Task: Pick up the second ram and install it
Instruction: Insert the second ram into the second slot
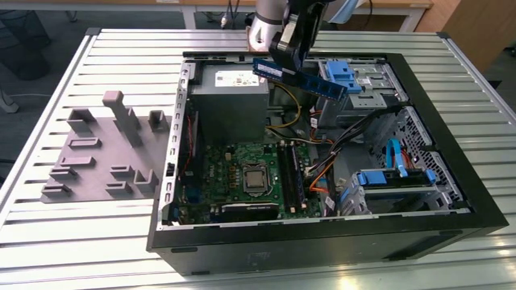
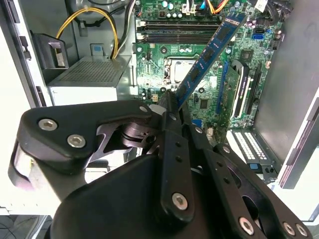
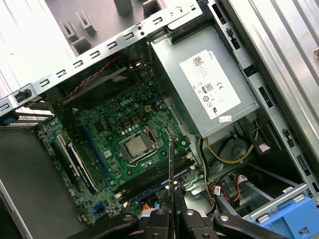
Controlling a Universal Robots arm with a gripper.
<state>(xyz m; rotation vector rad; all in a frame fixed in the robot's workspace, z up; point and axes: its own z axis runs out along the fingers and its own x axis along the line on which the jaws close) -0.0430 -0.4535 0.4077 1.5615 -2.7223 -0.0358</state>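
On the slatted metal tabletop (image 1: 121, 54), toward the exterior view's left of the claw (image 1: 284, 53), we see a grey holder (image 1: 109, 151) of upright pegs and slots. Right of it lies the open computer case (image 1: 451, 181), and the claw hangs above its far edge, pinching the second ram (image 1: 300, 77) near its middle. The blue stick slants down toward the exterior view's right, clear of the board and over the grey power supply (image 1: 229, 99) and the blue drive latches (image 1: 339, 75).

The second wrist view adds what that angle hides: the black fingers (image 2: 172, 107) pressed flat near the ram's (image 2: 207, 55) middle, its dark chips in a row. In the first wrist view we see the ram (image 3: 169, 164) edge-on, a thin line rising from the claw (image 3: 169, 211).

Inside the case, below the claw, sit the green motherboard (image 3: 134, 124), its processor (image 1: 255, 177) and the long black slots (image 1: 292, 172).

The arm (image 1: 270, 18) reaches in from the far side, its claw pointing straight down.
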